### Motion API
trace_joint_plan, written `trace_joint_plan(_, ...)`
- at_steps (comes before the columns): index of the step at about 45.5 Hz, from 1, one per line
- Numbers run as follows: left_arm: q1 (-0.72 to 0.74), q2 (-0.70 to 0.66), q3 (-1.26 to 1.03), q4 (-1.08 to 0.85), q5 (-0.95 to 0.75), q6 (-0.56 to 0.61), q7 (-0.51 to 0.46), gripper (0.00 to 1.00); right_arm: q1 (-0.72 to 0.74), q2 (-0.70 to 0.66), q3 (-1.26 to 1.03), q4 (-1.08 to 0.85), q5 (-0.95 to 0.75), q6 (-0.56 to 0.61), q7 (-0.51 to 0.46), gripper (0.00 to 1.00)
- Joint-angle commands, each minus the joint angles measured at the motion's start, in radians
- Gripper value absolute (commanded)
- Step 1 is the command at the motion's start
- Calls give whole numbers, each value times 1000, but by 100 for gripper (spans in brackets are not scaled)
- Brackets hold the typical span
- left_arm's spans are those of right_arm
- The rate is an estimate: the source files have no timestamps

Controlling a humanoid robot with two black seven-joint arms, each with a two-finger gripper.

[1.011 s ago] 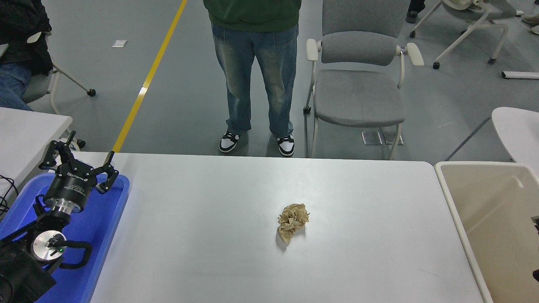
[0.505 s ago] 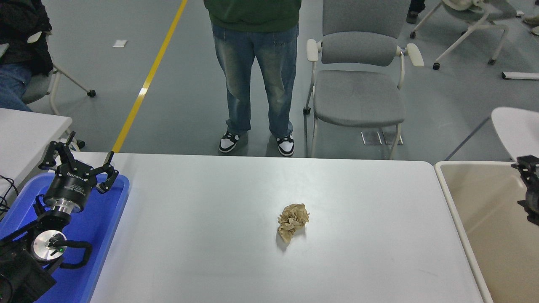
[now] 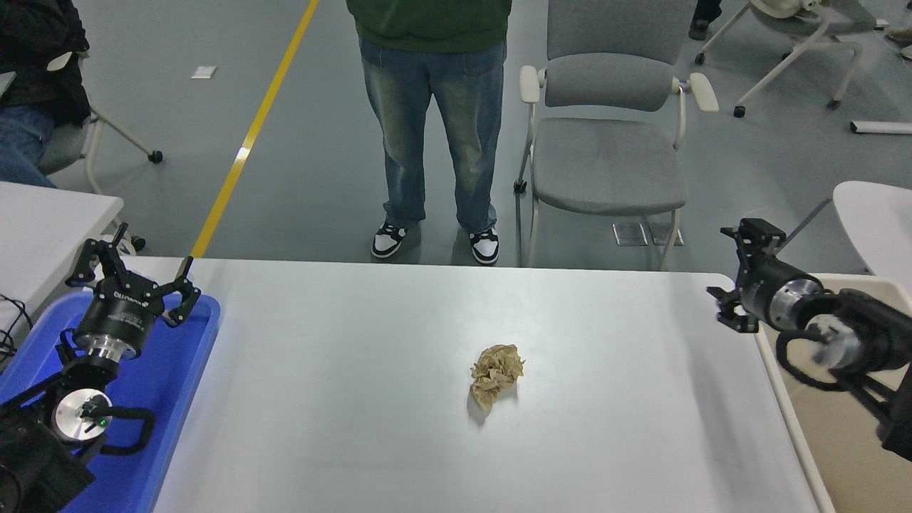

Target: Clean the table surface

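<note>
The table surface point(image 3: 342, 399) is a wide white tabletop with rounded corners. A crumpled brown paper ball point(image 3: 496, 374) lies on it a little right of the middle. My right gripper point(image 3: 721, 265) is open and empty, hovering over the table's far right corner, well right of and beyond the paper. My left gripper point(image 3: 153, 251) is open and empty, parked over the blue tray point(image 3: 178, 399) at the table's left end.
A beige bin point(image 3: 833, 449) stands against the table's right edge, under my right arm. A person in jeans point(image 3: 434, 128) stands at the far side, next to a grey chair point(image 3: 605, 149). Smaller white tables sit at the left point(image 3: 43, 221) and right point(image 3: 873, 221).
My right arm has come in from the right edge, moving left and away over the bin to the table's far right corner. The paper ball and left arm have not moved.
</note>
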Motion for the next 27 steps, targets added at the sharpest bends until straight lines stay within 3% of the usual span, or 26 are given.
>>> trace_joint_plan(1,0,0,0,0,0,0,0,100,-62,201,156,-28,-1,-11,66,100)
trace_joint_plan(12,0,0,0,0,0,0,0,100,-87,278,197,-49,1,-11,155,100)
trace_joint_plan(27,0,0,0,0,0,0,0,100,-87,292,213,-66,1,-11,156,100)
